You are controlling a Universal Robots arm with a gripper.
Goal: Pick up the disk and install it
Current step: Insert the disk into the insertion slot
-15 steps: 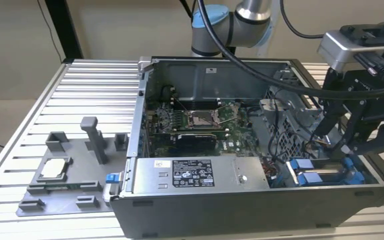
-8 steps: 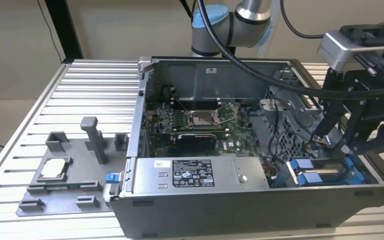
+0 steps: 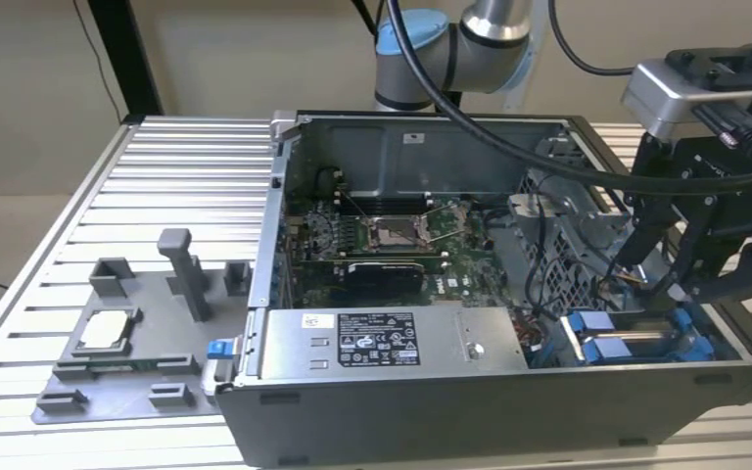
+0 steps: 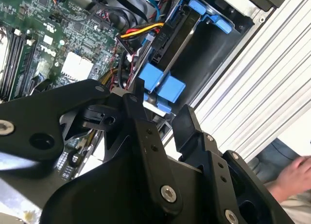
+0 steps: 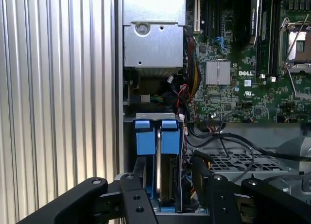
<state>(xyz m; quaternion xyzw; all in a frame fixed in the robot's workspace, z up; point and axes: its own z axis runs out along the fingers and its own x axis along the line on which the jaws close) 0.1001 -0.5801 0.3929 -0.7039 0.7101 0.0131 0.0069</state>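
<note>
Over the computer case [image 3: 350, 411], the gripper [image 4: 160, 106] hangs released, straddling one disk [image 5: 167, 190] with two blue tabs [image 5: 145, 137].

Catching just a thin silver edge of the disk [image 5: 159, 180] down in its bay, the rest tucked behind the blue frame [image 5: 146, 136]. Losing the gripper [image 5: 170, 161] body past the picture edge in both wrist views. Spotting a blurred hand [image 4: 296, 171], cropped at the corner, in the second wrist view. Losing the arm [image 3: 488, 24] off the exterior view's top.
</note>
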